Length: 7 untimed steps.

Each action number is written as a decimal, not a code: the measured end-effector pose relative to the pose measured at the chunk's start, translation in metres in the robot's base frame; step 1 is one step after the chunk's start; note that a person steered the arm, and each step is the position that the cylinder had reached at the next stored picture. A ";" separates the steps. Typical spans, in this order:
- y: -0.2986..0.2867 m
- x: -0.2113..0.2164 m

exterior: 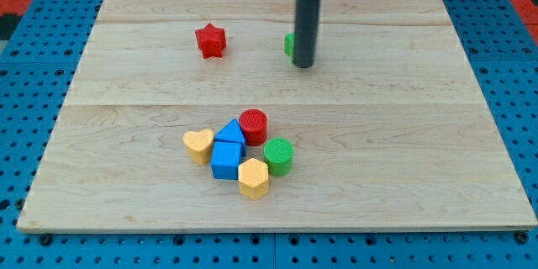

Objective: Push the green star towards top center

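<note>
The green star (pixel 289 44) sits near the top centre of the wooden board (pixel 403 134), mostly hidden behind my rod; only its left edge shows. My tip (pixel 303 65) rests on the board right in front of the star, at its lower right, touching or nearly touching it.
A red star (pixel 210 40) lies to the left of the green star. A cluster sits at the bottom centre: a yellow heart (pixel 198 145), a blue triangle (pixel 230 131), a red cylinder (pixel 253 124), a blue cube (pixel 226 160), a green cylinder (pixel 278 155) and a yellow hexagon (pixel 253 177).
</note>
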State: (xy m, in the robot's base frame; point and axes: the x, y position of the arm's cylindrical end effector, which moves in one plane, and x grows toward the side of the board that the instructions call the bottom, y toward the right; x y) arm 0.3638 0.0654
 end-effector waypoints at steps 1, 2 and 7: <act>0.013 -0.049; -0.016 -0.083; -0.041 -0.083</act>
